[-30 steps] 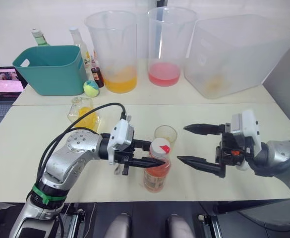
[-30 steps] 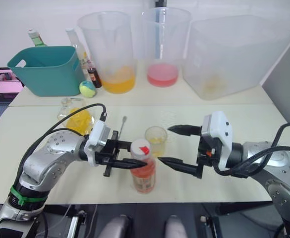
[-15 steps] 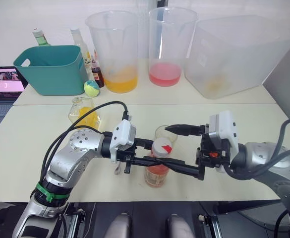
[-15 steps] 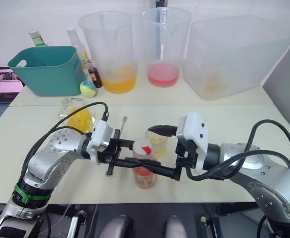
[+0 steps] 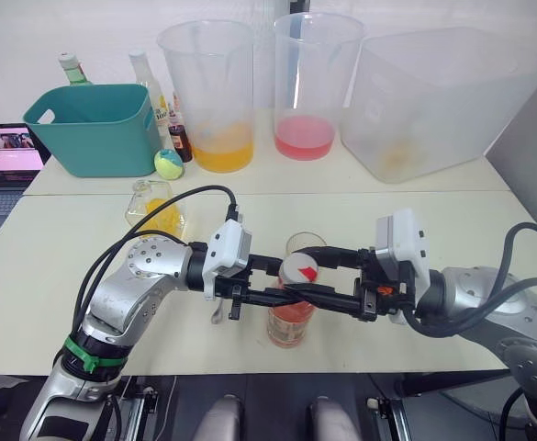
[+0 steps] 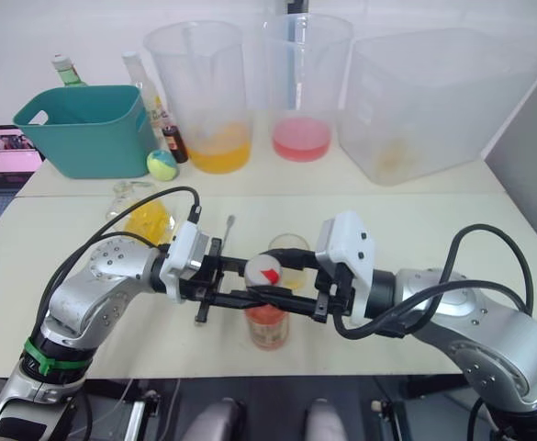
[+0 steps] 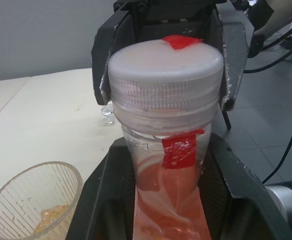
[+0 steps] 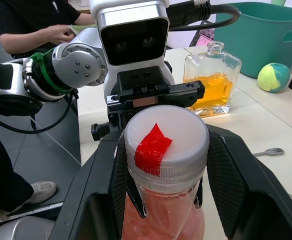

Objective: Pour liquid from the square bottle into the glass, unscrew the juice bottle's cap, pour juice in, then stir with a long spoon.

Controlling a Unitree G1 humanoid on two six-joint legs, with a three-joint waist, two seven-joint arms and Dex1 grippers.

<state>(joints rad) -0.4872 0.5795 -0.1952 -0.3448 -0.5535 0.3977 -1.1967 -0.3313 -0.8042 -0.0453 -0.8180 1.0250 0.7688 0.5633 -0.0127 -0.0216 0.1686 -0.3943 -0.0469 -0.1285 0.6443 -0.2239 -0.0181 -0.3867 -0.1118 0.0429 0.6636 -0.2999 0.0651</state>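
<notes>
Right tool [image 5: 316, 274] now around ribbed white cap [image 5: 296, 270]

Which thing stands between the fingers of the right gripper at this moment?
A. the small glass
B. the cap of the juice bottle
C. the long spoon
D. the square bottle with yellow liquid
B: in the right wrist view the right gripper has one black finger on each side of the juice bottle's cap, while the left gripper holds the juice bottle lower on its body.

Bright, even indoor light, soft shadows, sharp focus throughout.
</notes>
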